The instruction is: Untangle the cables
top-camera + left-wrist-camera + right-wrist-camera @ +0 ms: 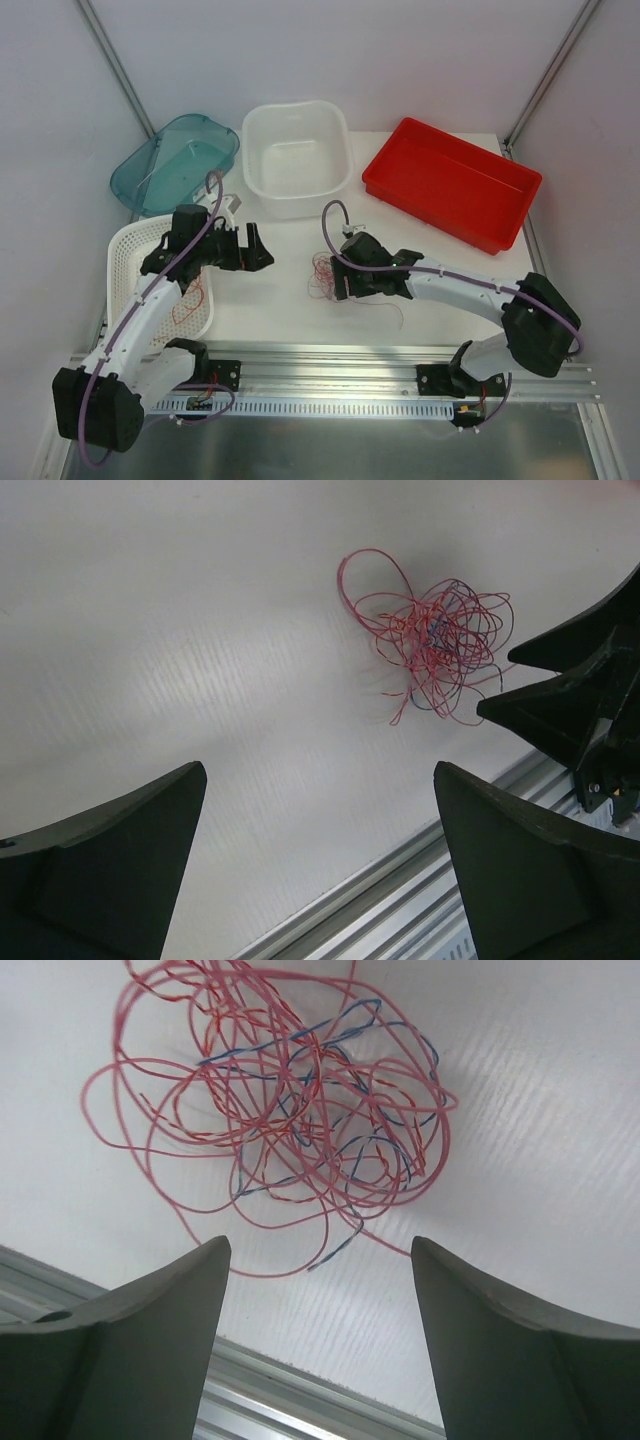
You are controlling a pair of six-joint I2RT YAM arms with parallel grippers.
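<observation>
The cables [322, 274] are a fist-sized tangle of thin red-orange wires with some blue strands, lying on the white table mid-centre. It shows in the left wrist view [430, 635] and the right wrist view [290, 1110]. My right gripper [337, 280] is open and empty, its fingertips right beside the tangle; the tangle lies just beyond the tips [320, 1250]. My left gripper [262, 250] is open and empty, left of the tangle and apart from it [320, 780]. More red wires [190, 300] lie in the white basket.
A white mesh basket [125, 262] stands at the left under my left arm. A teal bin [175, 160], a white tub [297, 150] and a red tray [450, 180] stand along the back. An aluminium rail [350, 360] runs along the near edge.
</observation>
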